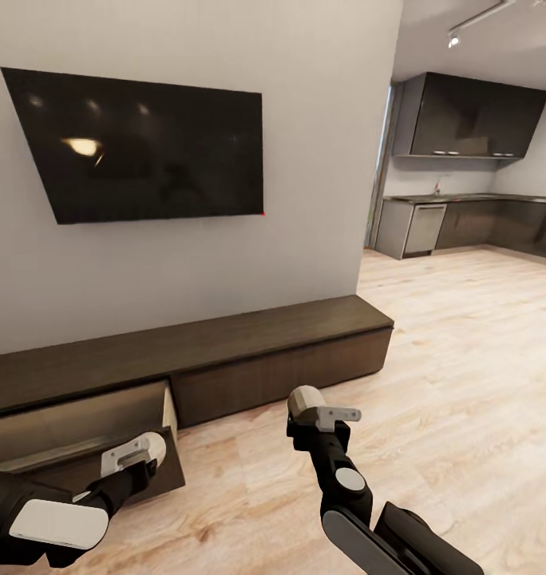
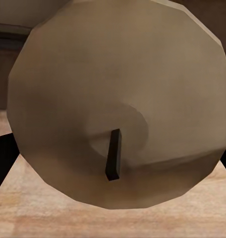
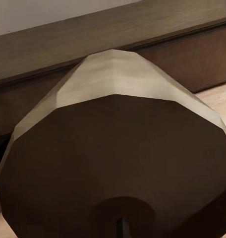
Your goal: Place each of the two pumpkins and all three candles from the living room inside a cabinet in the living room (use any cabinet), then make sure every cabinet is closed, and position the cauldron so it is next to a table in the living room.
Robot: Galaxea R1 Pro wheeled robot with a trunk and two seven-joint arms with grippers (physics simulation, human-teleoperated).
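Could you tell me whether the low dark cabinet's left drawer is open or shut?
Open: the long dark brown wooden cabinet has its left drawer pulled out over the floor.

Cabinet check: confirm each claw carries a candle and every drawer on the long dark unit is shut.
Not every drawer: the head view shows the cabinet's leftmost drawer pulled open. Each claw does carry a candle: left, right.

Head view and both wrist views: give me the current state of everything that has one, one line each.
Left candle: held in the left gripper, wick toward the camera.
Right candle: held in the right gripper, above the floor.
Cabinet: one drawer at the left pulled open; the other fronts flush.
TV: off, dark screen.
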